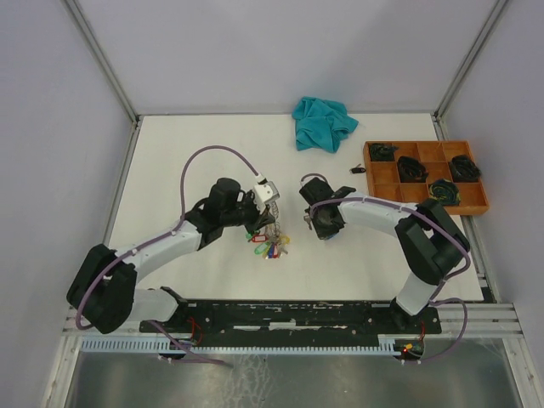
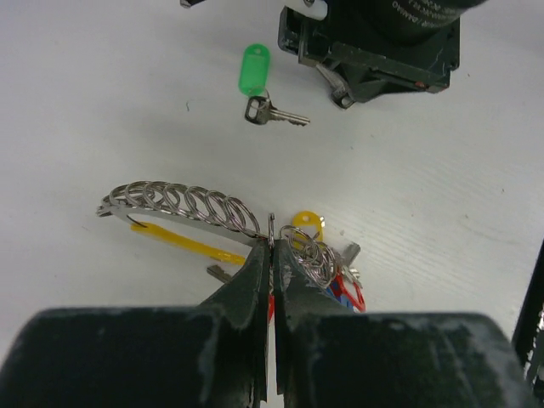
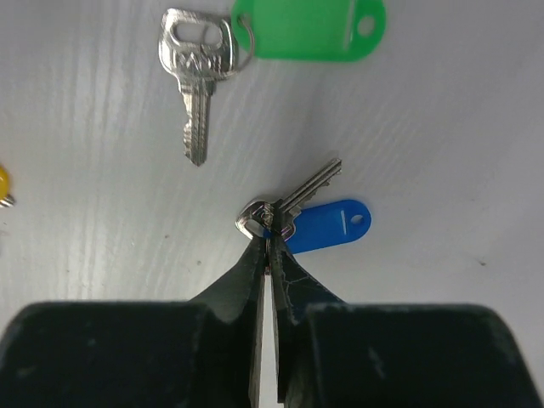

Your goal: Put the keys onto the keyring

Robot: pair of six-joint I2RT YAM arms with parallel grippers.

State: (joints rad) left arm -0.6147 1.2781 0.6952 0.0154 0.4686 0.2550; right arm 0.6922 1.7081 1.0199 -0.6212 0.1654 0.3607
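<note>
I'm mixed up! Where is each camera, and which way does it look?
Top: above and behind, looking down at the table; left arm and right arm show.
Left wrist: looks past the left gripper at the keyring.
Right wrist: looks down past the right gripper at the blue-tagged key.
Both wrist views share the green-tagged key.

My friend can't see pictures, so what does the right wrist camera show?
The right gripper pinches a blue-tagged key by its head. A green-tagged key lies loose on the white table just beyond it.
</note>
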